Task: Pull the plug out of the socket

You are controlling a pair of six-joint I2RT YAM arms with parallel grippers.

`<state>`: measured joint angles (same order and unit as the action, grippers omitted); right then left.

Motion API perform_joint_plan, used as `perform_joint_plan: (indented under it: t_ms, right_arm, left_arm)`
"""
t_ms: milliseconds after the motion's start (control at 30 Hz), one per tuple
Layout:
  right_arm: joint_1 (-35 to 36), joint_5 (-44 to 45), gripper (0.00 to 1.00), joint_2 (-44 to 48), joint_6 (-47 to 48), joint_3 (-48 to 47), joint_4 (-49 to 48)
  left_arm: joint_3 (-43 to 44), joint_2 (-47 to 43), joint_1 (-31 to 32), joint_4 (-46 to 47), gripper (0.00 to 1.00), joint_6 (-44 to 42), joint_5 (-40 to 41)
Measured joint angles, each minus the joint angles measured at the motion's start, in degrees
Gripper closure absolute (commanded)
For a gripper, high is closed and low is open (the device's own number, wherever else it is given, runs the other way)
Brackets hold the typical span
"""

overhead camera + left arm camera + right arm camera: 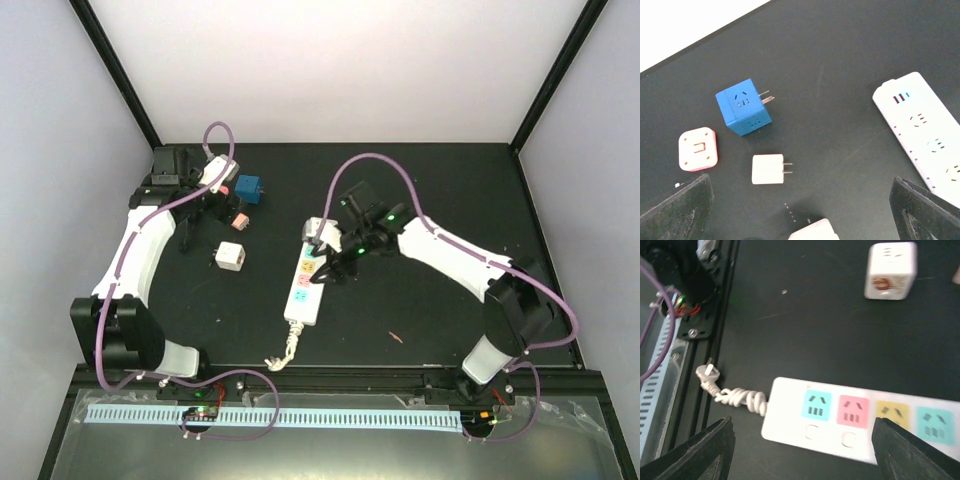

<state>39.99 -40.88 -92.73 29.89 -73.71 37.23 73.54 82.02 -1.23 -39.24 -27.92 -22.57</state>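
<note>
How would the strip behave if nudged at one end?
Likely stiff: the strip is a long, rigid-looking bar lying flat, so it would probably pivot or slide rather than tip. Its bundled cord looks floppy and would likely just trail.

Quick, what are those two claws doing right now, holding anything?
Left gripper: open, holding nothing.
Right gripper: open, holding nothing, above the power strip.
</note>
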Motion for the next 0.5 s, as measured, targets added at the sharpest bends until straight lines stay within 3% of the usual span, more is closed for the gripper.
perform_joint_plan:
  t_ms: [500]
  right_arm:
    - [19.56,6.49,0.28,-13.07,5.62,-7.61,4.13]
  left_arm:
    - [-1.68,-2.91,-1.77,2.86,0.01,4.07,-2.58]
